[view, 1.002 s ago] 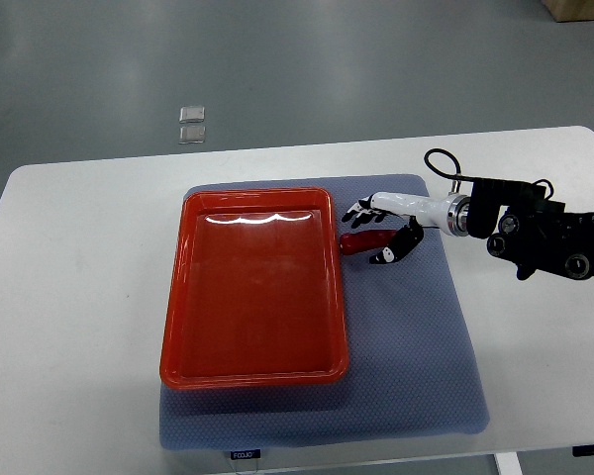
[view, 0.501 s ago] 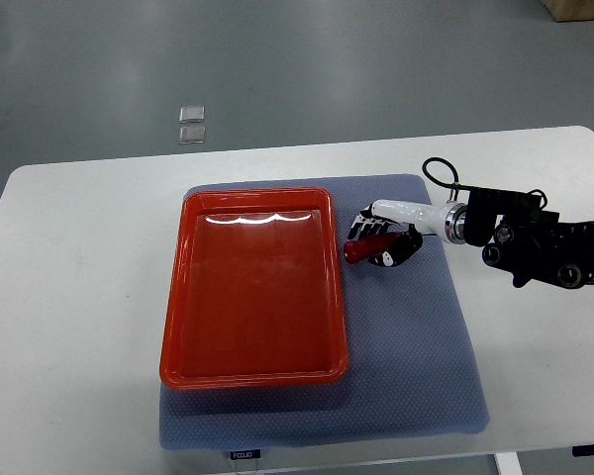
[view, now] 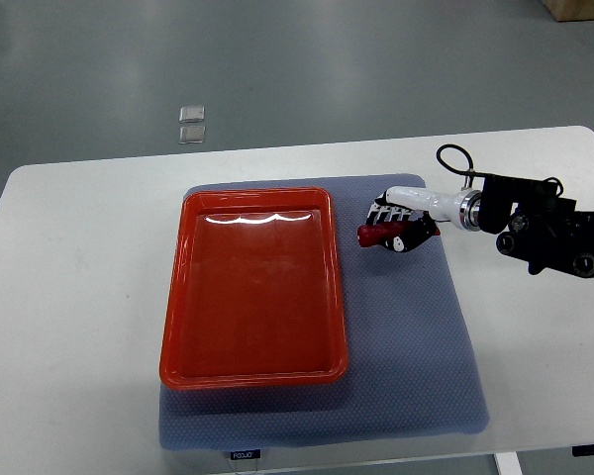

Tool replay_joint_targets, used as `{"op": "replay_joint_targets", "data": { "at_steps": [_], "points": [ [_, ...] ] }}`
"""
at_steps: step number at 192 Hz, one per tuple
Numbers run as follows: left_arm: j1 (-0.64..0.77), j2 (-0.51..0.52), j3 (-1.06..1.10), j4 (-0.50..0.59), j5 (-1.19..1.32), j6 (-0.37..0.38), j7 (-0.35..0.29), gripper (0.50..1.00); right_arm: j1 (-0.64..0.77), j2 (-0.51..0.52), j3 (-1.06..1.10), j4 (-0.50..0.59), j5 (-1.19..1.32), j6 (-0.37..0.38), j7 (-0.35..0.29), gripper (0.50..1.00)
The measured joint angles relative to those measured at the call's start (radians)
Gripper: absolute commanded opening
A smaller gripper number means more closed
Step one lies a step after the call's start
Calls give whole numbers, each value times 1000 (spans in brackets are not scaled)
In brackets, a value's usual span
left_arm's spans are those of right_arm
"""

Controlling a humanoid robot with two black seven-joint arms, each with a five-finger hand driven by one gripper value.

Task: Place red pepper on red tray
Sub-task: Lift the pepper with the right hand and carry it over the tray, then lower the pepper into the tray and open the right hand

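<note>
The red tray lies on a blue-grey mat, empty. My right hand comes in from the right edge and is shut on the red pepper, whose end sticks out to the left of the fingers. The hand holds the pepper over the mat, a short way right of the tray's upper right corner. The left arm does not show.
The blue-grey mat covers the middle of the white table. Two small clear packets lie on the grey floor beyond the table's far edge. The black forearm stretches over the table's right side.
The right hand closed around the red pepper, then drew it slightly right, away from the tray's edge.
</note>
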State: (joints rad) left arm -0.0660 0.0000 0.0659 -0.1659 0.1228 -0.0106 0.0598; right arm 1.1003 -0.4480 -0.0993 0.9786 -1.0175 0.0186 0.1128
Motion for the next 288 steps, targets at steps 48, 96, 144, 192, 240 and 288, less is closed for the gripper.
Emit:
{"op": "replay_joint_targets", "data": {
  "at_steps": [48, 96, 144, 192, 240, 288],
  "points": [
    [0, 0, 0, -1, 0, 0, 0, 1000, 104, -69, 2, 70, 11, 29, 1, 500],
    [0, 0, 0, -3, 0, 0, 0, 1000, 147, -3, 2, 93, 70, 23, 2, 500],
    [0, 0, 1, 0, 0, 0, 0, 1000, 149, 215, -19, 21, 113, -15, 2, 500],
    [0, 0, 0, 0, 0, 0, 0, 1000, 116, 399, -70, -82, 110, -51, 5, 500],
    [0, 0, 0, 0, 0, 0, 0, 1000, 49, 447, -75, -112, 100, -85, 10, 500],
    [0, 0, 0, 0, 0, 0, 0, 1000, 32, 448, -75, -122, 100, -104, 13, 558]
  ]
}}
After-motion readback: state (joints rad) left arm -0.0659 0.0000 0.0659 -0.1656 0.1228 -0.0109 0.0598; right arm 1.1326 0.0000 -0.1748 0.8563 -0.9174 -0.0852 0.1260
